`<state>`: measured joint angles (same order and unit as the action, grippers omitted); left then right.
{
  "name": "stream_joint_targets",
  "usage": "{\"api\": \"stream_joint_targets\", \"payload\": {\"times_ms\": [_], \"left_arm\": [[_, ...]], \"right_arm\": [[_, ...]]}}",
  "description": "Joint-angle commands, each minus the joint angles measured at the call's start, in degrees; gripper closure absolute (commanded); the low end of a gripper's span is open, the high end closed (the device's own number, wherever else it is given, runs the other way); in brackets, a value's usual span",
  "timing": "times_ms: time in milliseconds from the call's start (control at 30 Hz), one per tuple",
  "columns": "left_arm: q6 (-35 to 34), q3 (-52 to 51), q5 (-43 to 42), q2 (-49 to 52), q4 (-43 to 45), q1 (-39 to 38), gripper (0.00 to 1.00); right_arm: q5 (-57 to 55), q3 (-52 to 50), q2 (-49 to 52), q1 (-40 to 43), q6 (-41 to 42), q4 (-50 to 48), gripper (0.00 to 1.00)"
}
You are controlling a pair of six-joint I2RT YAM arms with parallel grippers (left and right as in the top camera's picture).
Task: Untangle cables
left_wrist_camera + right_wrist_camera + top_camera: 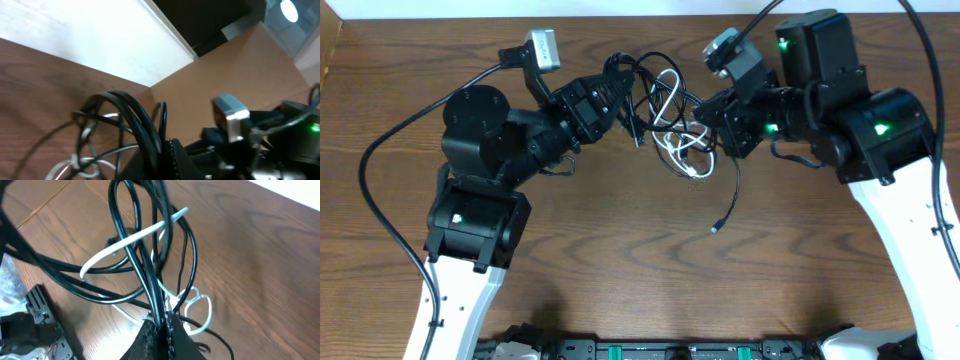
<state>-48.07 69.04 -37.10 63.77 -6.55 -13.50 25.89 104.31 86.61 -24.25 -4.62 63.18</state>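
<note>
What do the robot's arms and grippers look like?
Both the left arm and right arm have white lower links, bulky black joints with green lights, and thick black cables trailing off. Each wrist carries a silver camera. The left gripper and right gripper have black ridged fingers.

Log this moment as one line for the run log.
step: untangling | left claw: at black cables, grip unclear | right claw: shut on black cables | white cable: woven through them

1 wooden table (620, 260) (brown, visibly grained).
</note>
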Motion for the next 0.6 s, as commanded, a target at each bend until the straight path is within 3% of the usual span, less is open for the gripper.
{"api": "stream_joint_targets", "payload": {"times_ms": [0, 267, 433, 567], "left_arm": [[4.4, 2.4, 0.8, -0.1, -1.1, 1.9, 0.91], [11.1, 2.4, 9.3, -0.1, -10.0, 5.1, 0.91], [16.8, 2.4, 19.3, 0.2, -15.0, 5.1, 0.91], [17.9, 2.4, 21.8, 2.5, -17.0, 5.1, 0.91]], "right_arm": [[-0.5, 0.9, -3.0, 1.7, -0.2, -0.2, 0.98], [-0.5, 0.9, -7.7, 6.8, -0.2, -0.1, 0.98], [-0.5, 0.9, -10.8, 10.0, -0.2, 0.0, 0.98], [-0.5, 0.9, -13.0, 12.6, -0.2, -0.4, 0.98]]}}
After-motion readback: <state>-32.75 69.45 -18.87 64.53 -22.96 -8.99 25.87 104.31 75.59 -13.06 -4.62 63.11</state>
